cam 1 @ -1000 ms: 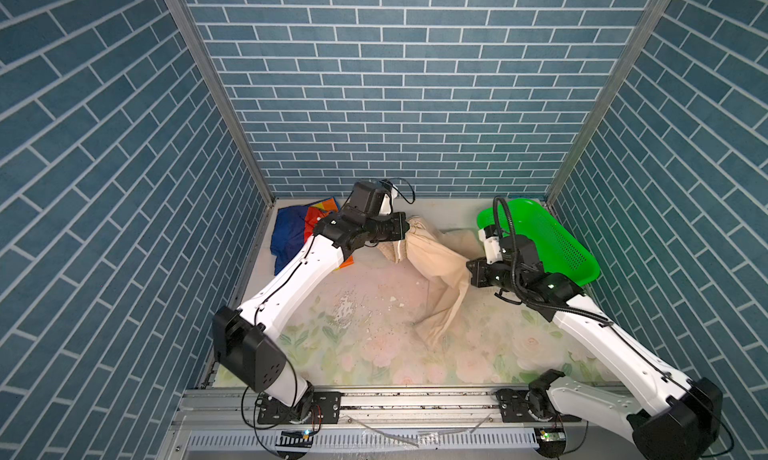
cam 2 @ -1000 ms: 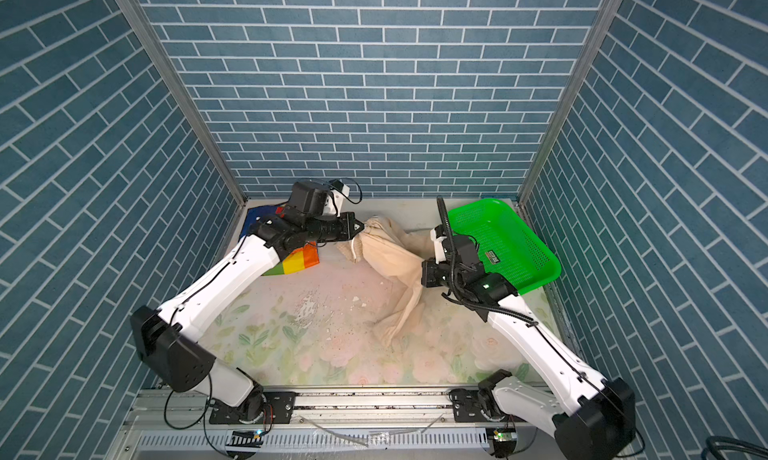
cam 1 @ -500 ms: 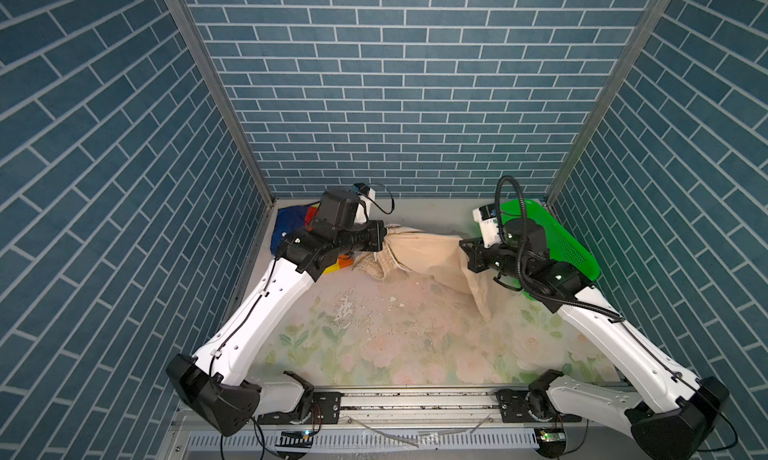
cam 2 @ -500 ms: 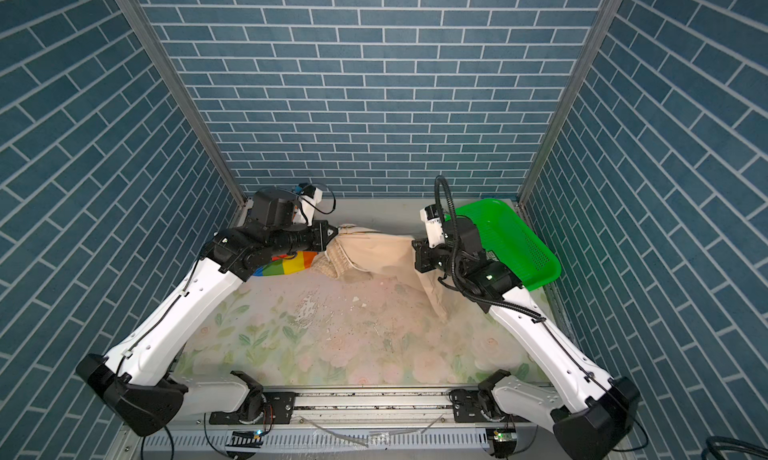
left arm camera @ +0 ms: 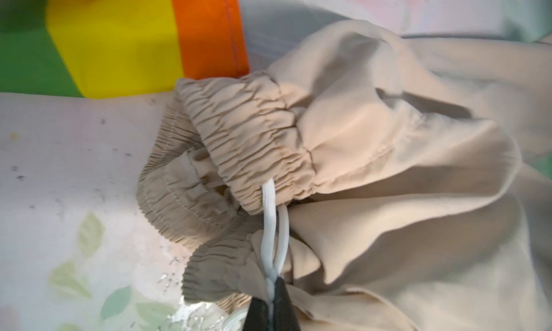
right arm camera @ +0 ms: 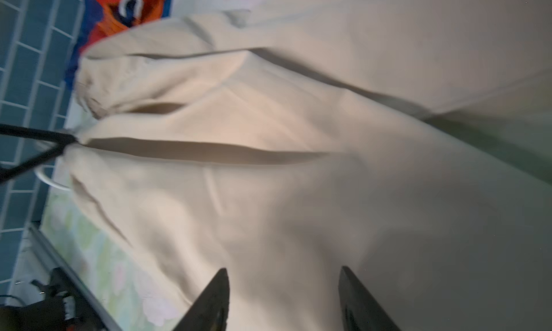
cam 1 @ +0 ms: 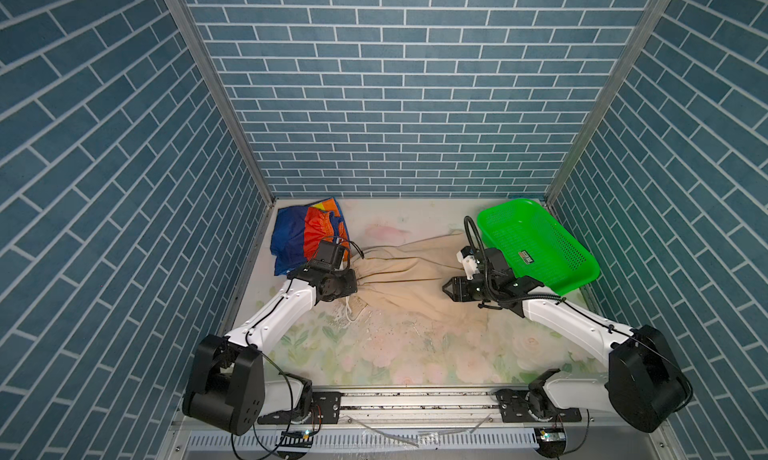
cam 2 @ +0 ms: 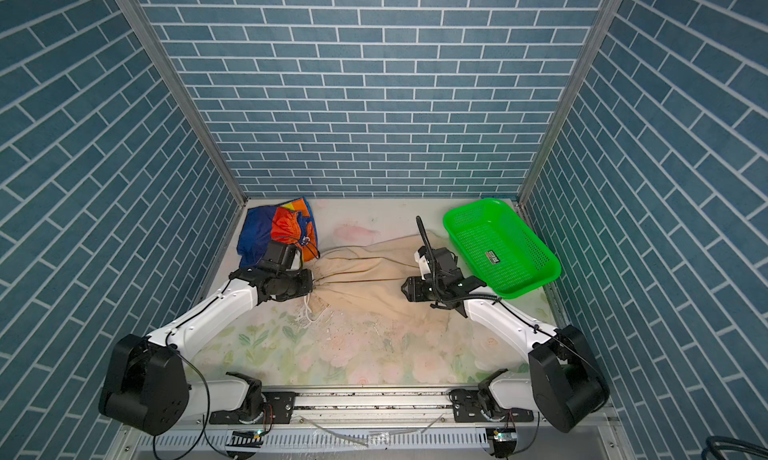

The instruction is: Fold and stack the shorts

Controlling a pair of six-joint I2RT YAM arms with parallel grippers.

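Note:
The beige shorts [cam 1: 407, 277] [cam 2: 365, 271] lie stretched sideways across the back of the table. My left gripper [cam 1: 355, 287] [cam 2: 311, 285] sits at their gathered waistband. In the left wrist view the gripper [left arm camera: 271, 281] is shut on the white drawstring [left arm camera: 270, 219] and a bit of beige fabric [left arm camera: 373, 135]. My right gripper [cam 1: 446, 289] [cam 2: 405, 289] hovers open over the shorts' other end. Only flat beige cloth [right arm camera: 268, 195] shows between its fingers [right arm camera: 222, 284]. The rainbow-striped shorts [cam 1: 303, 233] [cam 2: 274, 229] [left arm camera: 119, 36] lie bunched in the back left corner.
A green perforated basket [cam 1: 582, 271] [cam 2: 544, 271] stands at the back right, close behind my right wrist. Blue brick walls close in the table on three sides. The floral tabletop [cam 1: 395, 354] stretches towards the front rail.
Both arms came down and the beige shorts went from hanging to lying spread sideways. The right gripper has opened and let go of the shorts. The left kept its grip.

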